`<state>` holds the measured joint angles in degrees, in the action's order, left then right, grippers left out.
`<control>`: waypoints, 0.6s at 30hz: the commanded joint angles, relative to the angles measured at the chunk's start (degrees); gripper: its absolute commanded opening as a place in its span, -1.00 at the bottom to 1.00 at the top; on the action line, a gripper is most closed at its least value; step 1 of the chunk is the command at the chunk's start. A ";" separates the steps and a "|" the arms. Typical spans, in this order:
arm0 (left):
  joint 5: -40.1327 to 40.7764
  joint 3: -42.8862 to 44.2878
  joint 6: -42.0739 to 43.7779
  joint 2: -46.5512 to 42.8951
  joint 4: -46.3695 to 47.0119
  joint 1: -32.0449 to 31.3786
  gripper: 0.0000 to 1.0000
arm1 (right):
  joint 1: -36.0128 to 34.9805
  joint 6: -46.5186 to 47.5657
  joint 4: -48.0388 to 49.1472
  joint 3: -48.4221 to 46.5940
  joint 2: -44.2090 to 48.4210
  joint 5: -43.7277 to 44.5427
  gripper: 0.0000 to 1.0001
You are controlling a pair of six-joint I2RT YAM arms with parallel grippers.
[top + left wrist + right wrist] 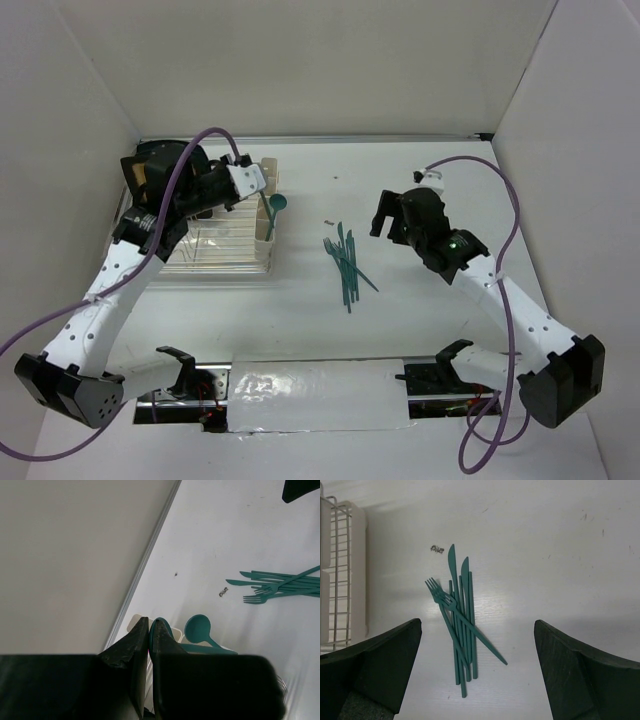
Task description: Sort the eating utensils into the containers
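Note:
Several teal forks and knives lie in a loose pile (345, 262) mid-table, also in the right wrist view (460, 625) and the left wrist view (280, 585). My right gripper (476, 623) hovers above this pile, open wide and empty; it also shows from above (388, 216). My left gripper (150, 623) is over the cream-white containers (131, 625), shut on a teal spoon whose rounded end (163, 622) shows past the fingertips. A second spoon (198, 628) stands in the containers (268, 215), bowl up (277, 203).
A wire dish rack (215, 245) sits left of the containers and shows at the left edge of the right wrist view (335, 580). A tiny dark speck (437, 549) lies beyond the pile. White walls close in the table at the back and sides.

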<state>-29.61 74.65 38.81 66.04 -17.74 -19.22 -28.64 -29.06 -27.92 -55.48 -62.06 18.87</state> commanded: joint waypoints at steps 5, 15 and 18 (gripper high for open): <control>-0.01 -0.47 1.10 -3.90 1.21 2.35 -1.00 | 2.71 1.37 4.10 1.52 0.45 -4.81 1.00; 0.25 -5.83 1.53 -3.02 4.38 1.21 -1.00 | 3.42 2.86 8.41 7.31 -1.66 -11.92 1.00; 0.52 -7.15 2.67 -2.85 4.64 -0.11 -1.00 | 3.16 3.83 9.72 8.54 -1.83 -11.93 1.00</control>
<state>-28.58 67.96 39.16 63.16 -16.05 -17.98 -25.45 -27.07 -22.94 -47.94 -63.61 8.91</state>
